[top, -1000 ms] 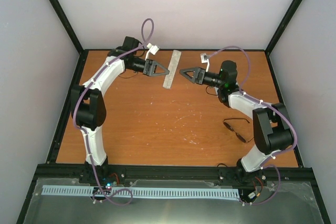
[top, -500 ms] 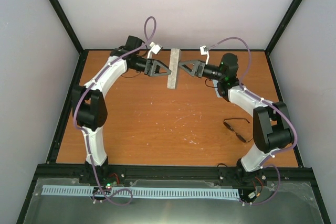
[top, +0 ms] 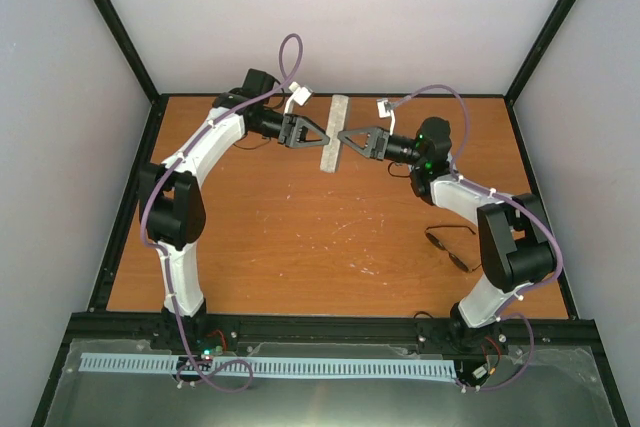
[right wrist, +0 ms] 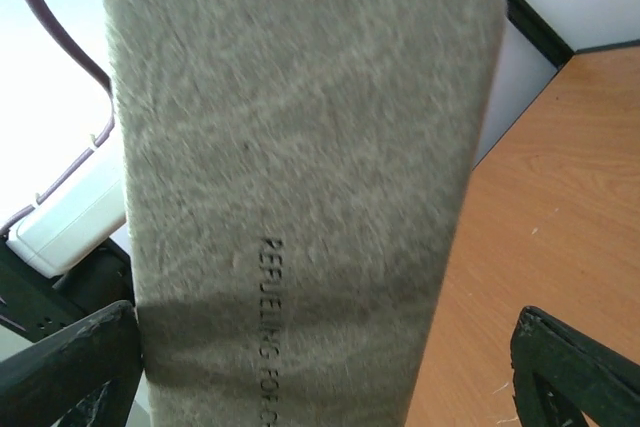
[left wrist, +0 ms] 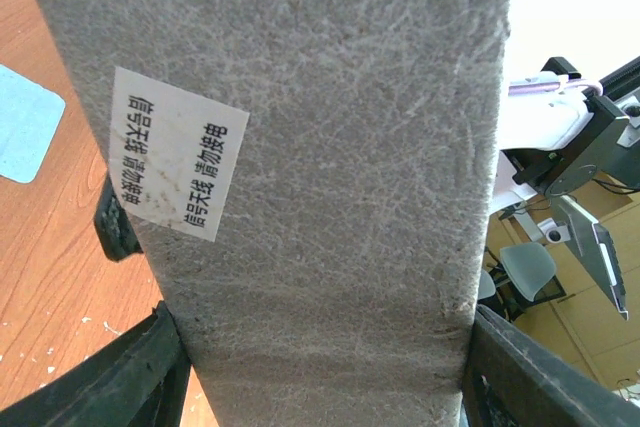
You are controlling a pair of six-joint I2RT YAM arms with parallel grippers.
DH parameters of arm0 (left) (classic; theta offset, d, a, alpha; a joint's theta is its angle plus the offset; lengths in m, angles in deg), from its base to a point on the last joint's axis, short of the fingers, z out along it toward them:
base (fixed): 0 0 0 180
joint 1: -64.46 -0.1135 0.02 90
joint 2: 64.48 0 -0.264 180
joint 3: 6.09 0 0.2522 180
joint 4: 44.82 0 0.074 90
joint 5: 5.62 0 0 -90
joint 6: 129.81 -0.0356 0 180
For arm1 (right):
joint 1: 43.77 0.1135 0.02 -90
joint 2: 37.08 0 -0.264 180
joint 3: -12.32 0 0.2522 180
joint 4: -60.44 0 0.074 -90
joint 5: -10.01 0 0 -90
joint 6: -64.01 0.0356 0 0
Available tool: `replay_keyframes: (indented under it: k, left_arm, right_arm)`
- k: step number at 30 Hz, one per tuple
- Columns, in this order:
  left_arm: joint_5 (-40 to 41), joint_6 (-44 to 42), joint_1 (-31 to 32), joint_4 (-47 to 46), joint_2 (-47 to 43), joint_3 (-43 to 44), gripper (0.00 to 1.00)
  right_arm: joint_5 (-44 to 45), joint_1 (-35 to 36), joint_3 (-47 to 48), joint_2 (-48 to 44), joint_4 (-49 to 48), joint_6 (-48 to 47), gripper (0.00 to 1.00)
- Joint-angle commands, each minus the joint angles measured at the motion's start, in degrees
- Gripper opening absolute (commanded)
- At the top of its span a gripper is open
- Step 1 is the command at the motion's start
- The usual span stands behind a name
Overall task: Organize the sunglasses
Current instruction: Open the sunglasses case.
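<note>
Left tool clamped across the upright grey case, right tool opposite, spread wide and straddling that case, sunglasses lying on the worktop well apart from the case, nearer the right arm's base.

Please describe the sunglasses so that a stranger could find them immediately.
Look at the wooden table, on its right side near the front, beside the right arm's dark elbow. The sunglasses lie flat there: a thin black wire frame with dark lenses, unlike the broad grey case held up at the back.
</note>
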Motion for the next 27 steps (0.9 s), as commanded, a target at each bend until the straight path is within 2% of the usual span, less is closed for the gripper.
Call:
replay_keyframes:
  k: [1, 14, 22, 24, 27]
  left_arm:
    - [-1.2, -0.5, 0.4, -1.5, -1.4, 1.5, 0.06]
    - [0.7, -0.8, 0.7, -1.4, -1.7, 0.7, 0.06]
    - [0.4, -1.8, 1.0, -0.3, -1.4, 1.3, 0.06]
    - [0.4, -2.1, 1.1, -0.1, -1.4, 1.5, 0.06]
    - [0.7, -2.2, 1.1, 0.1, -1.4, 1.5, 0.06]
  right_arm:
    - [-0.9, 0.4, -2.0, -1.1, -6.6, 3.3, 0.95]
    - [-2.9, 0.8, 1.8, 0.0, -0.1, -0.3, 0.92]
    - [-2.9, 1.3, 2.7, 0.5, 2.3, -2.0, 0.86]
    - [-3.0, 1.4, 3.0, 1.0, 2.0, -1.9, 0.80]
    - [-2.6, 1.4, 3.1, 1.4, 1.4, -1.6, 0.59]
